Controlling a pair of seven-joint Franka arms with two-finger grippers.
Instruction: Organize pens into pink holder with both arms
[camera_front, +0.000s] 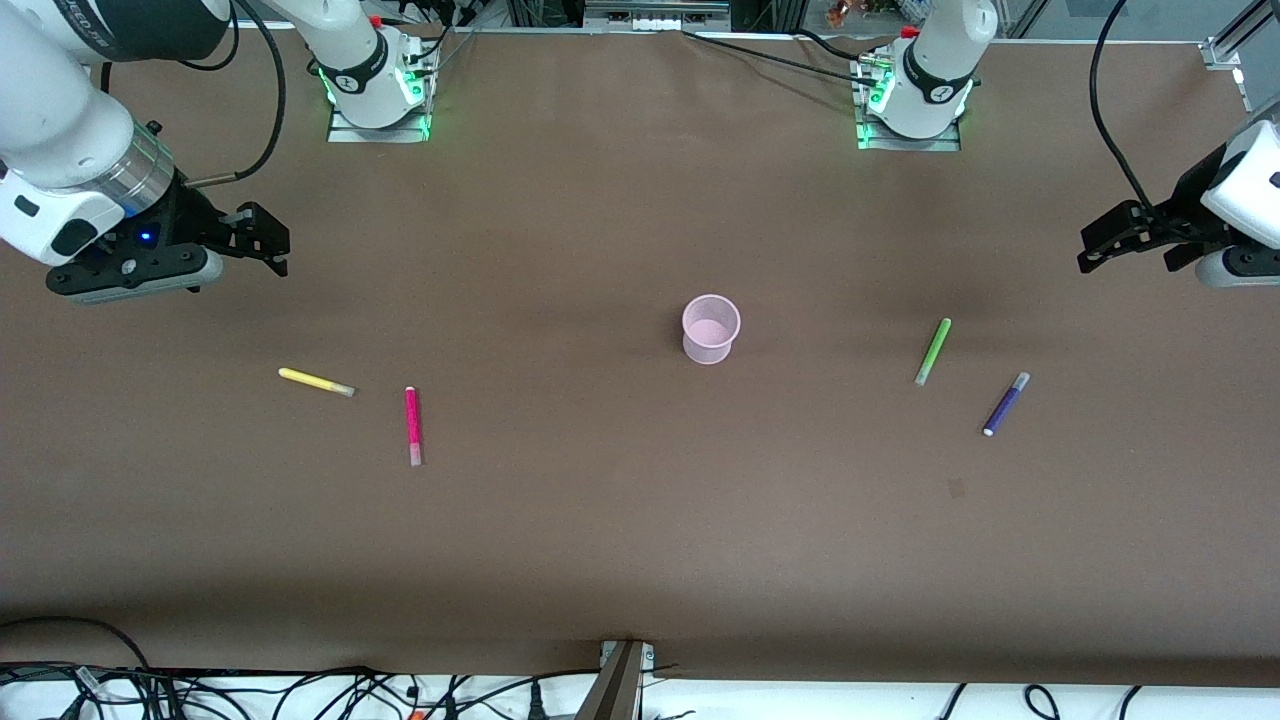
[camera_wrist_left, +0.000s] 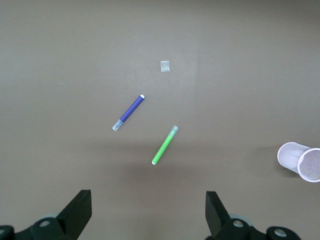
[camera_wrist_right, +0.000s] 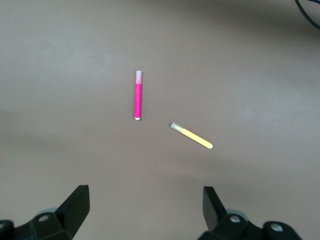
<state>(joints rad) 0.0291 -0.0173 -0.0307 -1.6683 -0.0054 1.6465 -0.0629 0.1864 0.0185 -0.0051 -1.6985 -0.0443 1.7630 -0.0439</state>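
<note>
The pink holder (camera_front: 711, 328) stands upright mid-table, empty; it also shows in the left wrist view (camera_wrist_left: 300, 161). The yellow pen (camera_front: 316, 382) and magenta pen (camera_front: 413, 426) lie flat toward the right arm's end, also in the right wrist view as yellow pen (camera_wrist_right: 192, 136) and magenta pen (camera_wrist_right: 138, 95). The green pen (camera_front: 933, 351) and purple pen (camera_front: 1006, 403) lie toward the left arm's end; the left wrist view shows the green pen (camera_wrist_left: 165, 145) and purple pen (camera_wrist_left: 129, 112). My right gripper (camera_front: 266, 240) and left gripper (camera_front: 1100, 243) hang open and empty above the table's ends.
A small pale patch (camera_front: 956, 488) lies on the brown table nearer the front camera than the purple pen; it shows in the left wrist view (camera_wrist_left: 165, 66). The arm bases (camera_front: 378, 85) stand along the table's edge farthest from the camera. Cables run along the nearest edge.
</note>
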